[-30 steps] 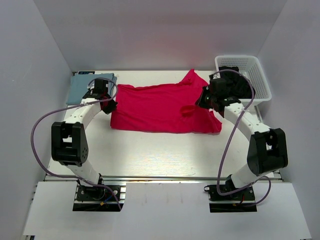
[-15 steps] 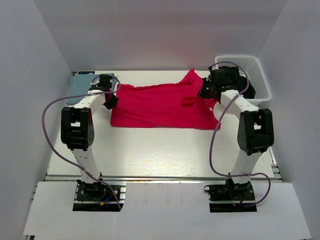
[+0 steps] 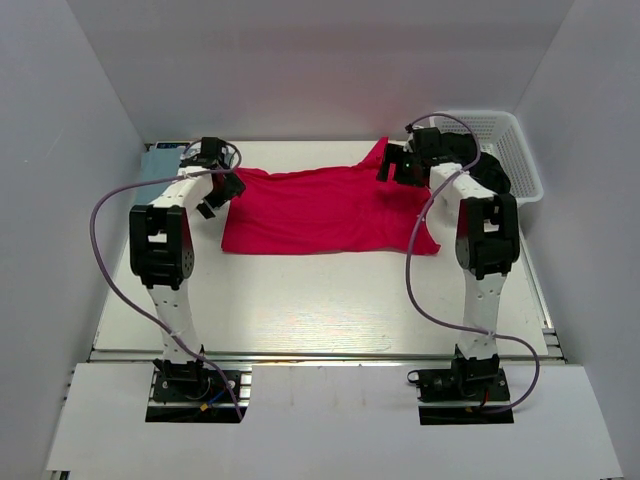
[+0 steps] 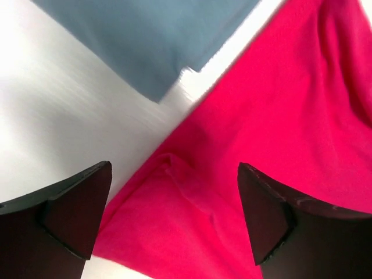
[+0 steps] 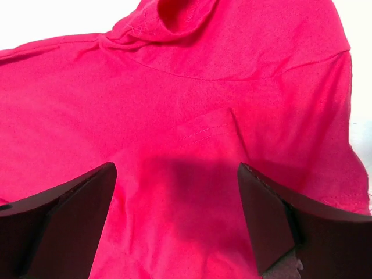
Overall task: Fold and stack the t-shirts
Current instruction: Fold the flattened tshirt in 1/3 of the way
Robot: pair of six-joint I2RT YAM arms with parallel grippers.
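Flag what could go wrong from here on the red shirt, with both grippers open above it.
1. The red t-shirt lies rumpled near the right gripper; folding now would likely trap the creases.
2. The left gripper hangs over the red edge, close beside the blue-grey t-shirt; a wide grab might drag both.
3. The right arm passes close by the basket and could nudge it.

White desk (image 3: 320,300), faintly grained, glossy under overhead light, brightest toward 6 o'clock. Boxed in by plain pale walls: back wall (image 3: 320,70) at 12 o'clock, side walls at 9 o'clock (image 3: 50,200) and 3 o'clock (image 3: 600,200), greyer in shade. Edged at 6 o'clock by a metal rail (image 3: 330,355), then a flat white board (image 3: 330,420).
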